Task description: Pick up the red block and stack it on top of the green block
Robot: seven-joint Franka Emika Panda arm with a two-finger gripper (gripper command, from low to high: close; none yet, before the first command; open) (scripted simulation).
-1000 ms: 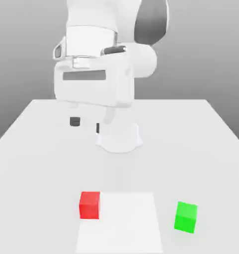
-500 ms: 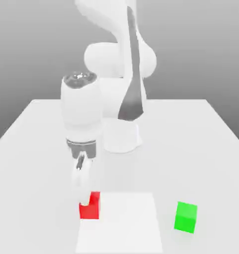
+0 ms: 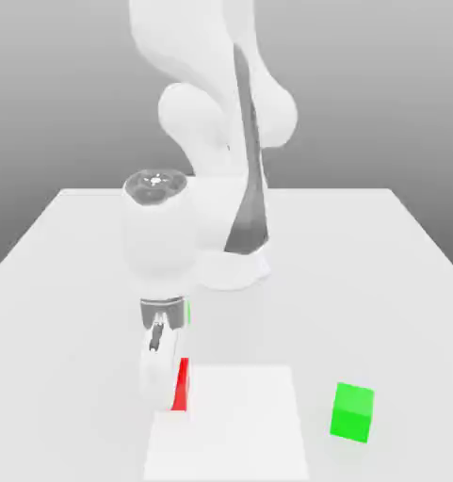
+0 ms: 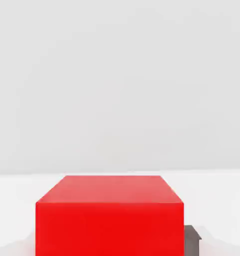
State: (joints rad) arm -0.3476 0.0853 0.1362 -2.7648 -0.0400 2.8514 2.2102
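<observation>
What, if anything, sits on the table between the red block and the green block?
A flat white square does. The red block sits at the hand, and the white square lies between it and the green block, whose top is uncovered.

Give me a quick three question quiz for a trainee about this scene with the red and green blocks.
1. True or false: the red block sits on the green block.
2. The gripper is at which block: A red, B green?
3. On which side of the exterior view does the green block lie, seen from the red one?

Key: 1 false; 2 A; 3 the exterior view's right.
</observation>
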